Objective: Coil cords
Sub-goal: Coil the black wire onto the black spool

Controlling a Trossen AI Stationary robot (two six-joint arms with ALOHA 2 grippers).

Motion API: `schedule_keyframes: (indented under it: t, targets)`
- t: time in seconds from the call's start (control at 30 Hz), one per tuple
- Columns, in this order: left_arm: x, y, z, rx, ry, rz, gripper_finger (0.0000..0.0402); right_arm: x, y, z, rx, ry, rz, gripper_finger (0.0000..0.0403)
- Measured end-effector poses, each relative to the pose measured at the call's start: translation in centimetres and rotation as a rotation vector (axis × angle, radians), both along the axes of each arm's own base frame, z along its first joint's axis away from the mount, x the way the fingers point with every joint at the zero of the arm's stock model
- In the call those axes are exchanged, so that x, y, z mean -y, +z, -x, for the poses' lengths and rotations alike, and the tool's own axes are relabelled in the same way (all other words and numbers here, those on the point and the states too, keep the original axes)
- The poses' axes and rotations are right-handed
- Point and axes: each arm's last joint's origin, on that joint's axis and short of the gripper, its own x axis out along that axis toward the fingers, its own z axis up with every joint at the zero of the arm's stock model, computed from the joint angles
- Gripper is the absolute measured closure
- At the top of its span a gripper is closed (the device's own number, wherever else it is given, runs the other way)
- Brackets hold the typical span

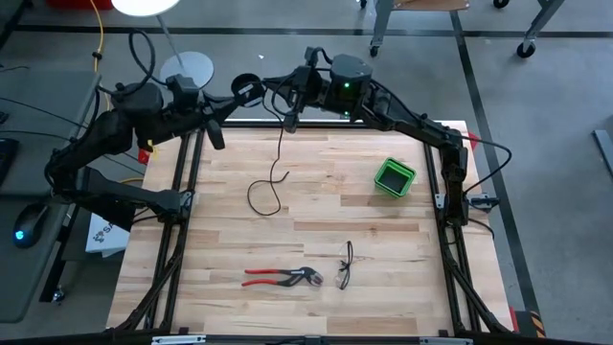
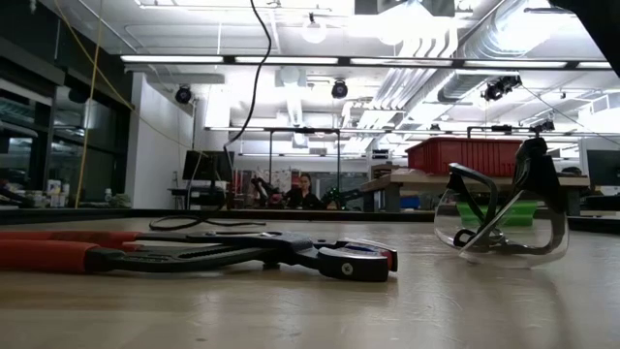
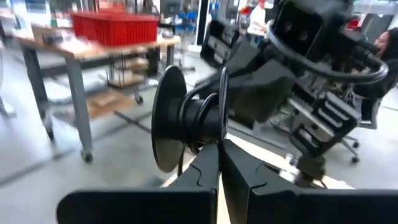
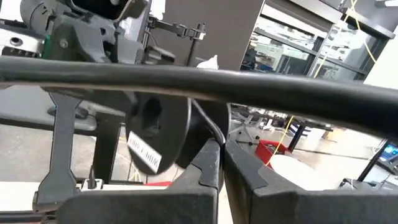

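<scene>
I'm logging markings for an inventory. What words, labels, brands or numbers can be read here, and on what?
None can be read for certain.
White label on the black reel: dark print, too blurred to read.
White sheet beside the table, by the left arm: dark marks, too small to read.
Pliers, glasses, green box: no visible text.

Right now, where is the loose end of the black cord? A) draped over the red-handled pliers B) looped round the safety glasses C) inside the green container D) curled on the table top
D: the black cord hangs from the raised reel and ends in a loop on bare table, apart from the other items.
</scene>
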Motion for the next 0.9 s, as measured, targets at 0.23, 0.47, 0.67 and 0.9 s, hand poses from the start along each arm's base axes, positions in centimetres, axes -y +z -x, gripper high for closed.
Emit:
schedule_keyframes:
  t: [0.23, 0.47, 0.67, 0.9]
  targets:
    - [0.1, 1.2, 0.0, 0.084, -0.001, -0.089, 0.0401, 0.0, 0.2, 0.1, 0.032, 0.004, -0.078, 0.0397]
    - [0.3, 2.5, 0.2, 0.244, -0.06, -0.072, 0.0401, -0.1, 0.1, 0.1, 0.048, 0.016, -0.172, 0.0337]
    - [0.4, 3.3, 0.2, 0.332, -0.099, -0.088, 0.0401, -0.1, 0.0, 0.1, 0.053, 0.031, -0.236, 0.0279]
    - [0.6, 4.4, 0.4, 0.466, -0.168, -0.07, 0.0401, -0.1, -0.4, 0.1, 0.02, 0.028, -0.247, 0.0273]
